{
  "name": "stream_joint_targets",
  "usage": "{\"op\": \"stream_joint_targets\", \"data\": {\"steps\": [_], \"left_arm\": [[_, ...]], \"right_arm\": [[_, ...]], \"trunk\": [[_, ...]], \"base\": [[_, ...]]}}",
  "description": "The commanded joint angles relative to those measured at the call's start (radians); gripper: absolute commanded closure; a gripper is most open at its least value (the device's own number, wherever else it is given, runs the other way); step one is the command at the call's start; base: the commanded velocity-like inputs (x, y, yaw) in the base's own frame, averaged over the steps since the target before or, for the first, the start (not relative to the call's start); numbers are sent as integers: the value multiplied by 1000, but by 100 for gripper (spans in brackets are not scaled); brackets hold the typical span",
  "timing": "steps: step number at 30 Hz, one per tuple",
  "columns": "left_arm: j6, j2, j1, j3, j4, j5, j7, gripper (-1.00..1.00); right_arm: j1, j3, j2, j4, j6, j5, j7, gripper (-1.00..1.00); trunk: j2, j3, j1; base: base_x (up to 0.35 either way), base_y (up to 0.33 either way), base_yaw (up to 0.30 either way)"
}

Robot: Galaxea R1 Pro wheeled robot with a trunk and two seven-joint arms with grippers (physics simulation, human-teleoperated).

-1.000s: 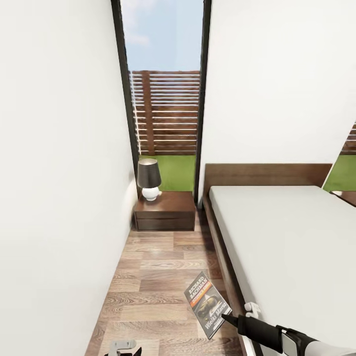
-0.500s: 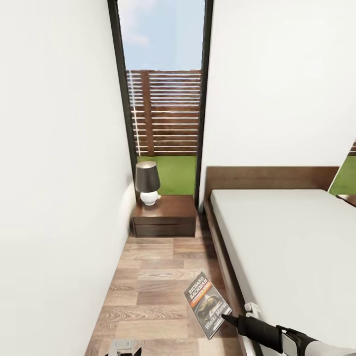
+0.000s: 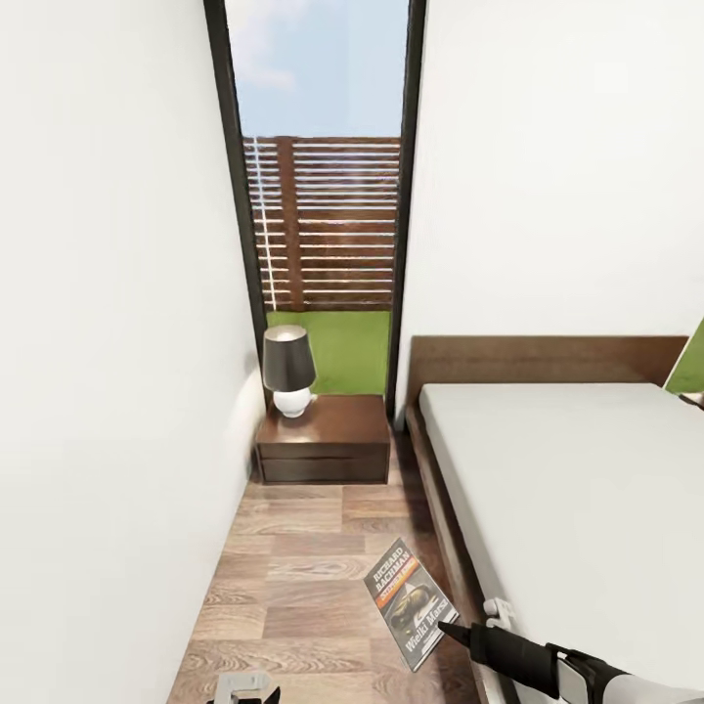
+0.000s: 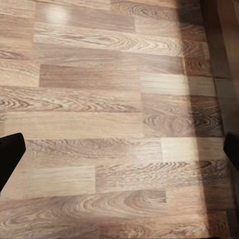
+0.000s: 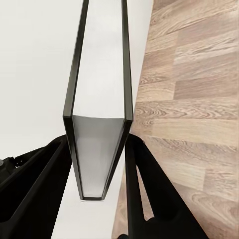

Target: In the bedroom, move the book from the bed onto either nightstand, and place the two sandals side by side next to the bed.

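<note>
Wood-plank floor (image 3: 293,587) runs between the wall and the bed (image 3: 587,508). The right gripper (image 5: 99,164), fingers closed on the book (image 3: 409,601), holds it above the floor. The nightstand (image 3: 325,440) ahead awaits it. The left gripper (image 4: 119,149) hangs spread, holding nothing. The sandals' part looks undone.

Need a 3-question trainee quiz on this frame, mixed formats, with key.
1. True or false: the book lies on the bed.
2. What stands on the nightstand? A) a lamp B) a sandal C) a mug
3. Fill in: the left gripper is ____, with wood floor seen between its jaws.

Key: 1. False; the right gripper is shut on it, above the floor beside the bed. 2. A; the lamp stands there. 3. open.
</note>
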Motion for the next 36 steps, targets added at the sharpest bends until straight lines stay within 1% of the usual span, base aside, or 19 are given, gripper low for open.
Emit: {"op": "stream_joint_targets", "data": {"steps": [1, 18, 24, 36], "left_arm": [[-2, 0, -1, 8, 1, -5, -4, -100], [-2, 0, -1, 7, 0, -5, -4, -100], [-2, -7, -1, 8, 0, -5, -4, -100], [-2, -9, -1, 8, -1, -5, -4, -100]], "right_arm": [[-2, 3, 0, 3, 2, -11, 5, 100], [-2, 3, 3, 3, 2, -11, 3, 100], [-2, 3, 3, 3, 2, -11, 3, 100], [-2, 3, 2, 3, 2, -11, 3, 100]], "trunk": [[-2, -2, 1], [-2, -2, 1], [-2, -2, 1], [-2, -2, 1]], "base": [[309, 0, 0], [309, 0, 0], [319, 0, 0], [321, 0, 0]]}}
